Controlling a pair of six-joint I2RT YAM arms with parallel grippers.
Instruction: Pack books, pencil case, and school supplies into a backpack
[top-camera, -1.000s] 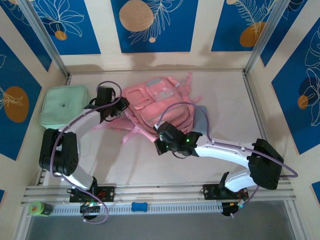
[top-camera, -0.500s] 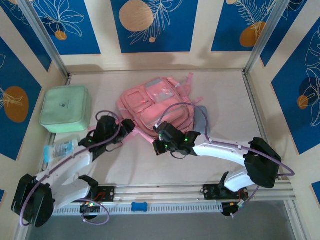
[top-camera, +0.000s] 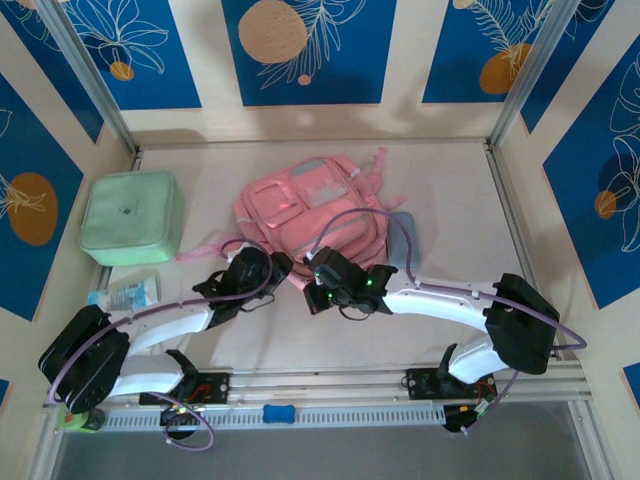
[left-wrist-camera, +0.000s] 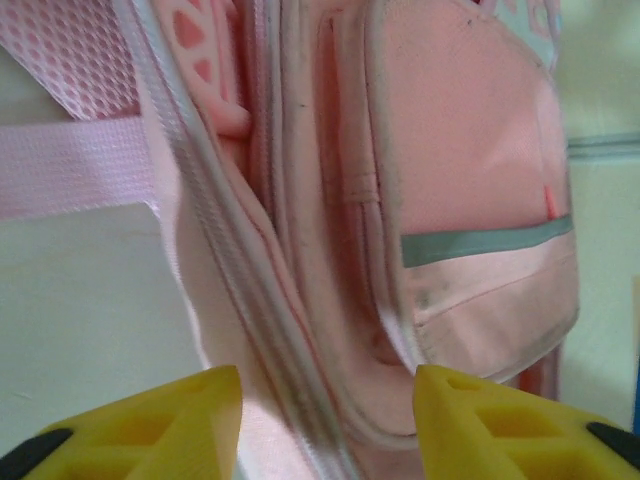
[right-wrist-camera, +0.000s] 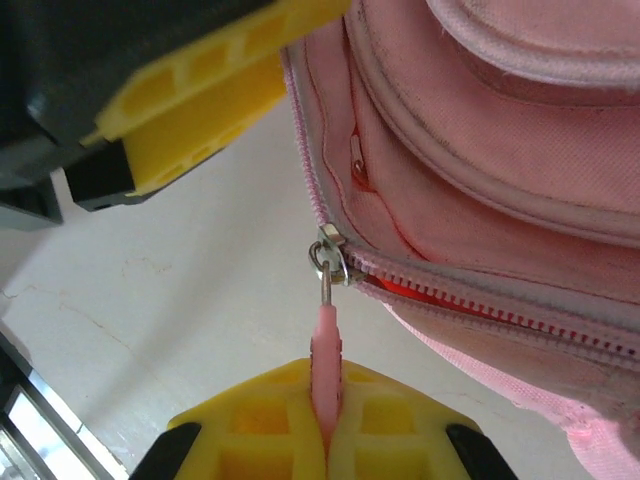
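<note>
Pink backpack (top-camera: 300, 205) lies mid-table (top-camera: 450, 200), nearer the far edge. Both arms stretch low to its near side. Right gripper (right-wrist-camera: 325, 410) pinches the zipper pull (right-wrist-camera: 325, 340). Left gripper (left-wrist-camera: 328, 400) gapes, astride the seam.

The backpack (top-camera: 305, 210) is pink and soft. It lies flat on the bench (top-camera: 450, 180), front pockets and pale patch facing up, with straps trailing out at its left and far edges. The zip slider (right-wrist-camera: 330, 262) sits at the backpack's near corner. Its pink pull tab (right-wrist-camera: 325, 335) is drawn straight, clamped in the right pincer (right-wrist-camera: 326, 385). The pencil case (top-camera: 405, 232) is grey-blue, partly visible, and lies against the backpack's right side.
</note>
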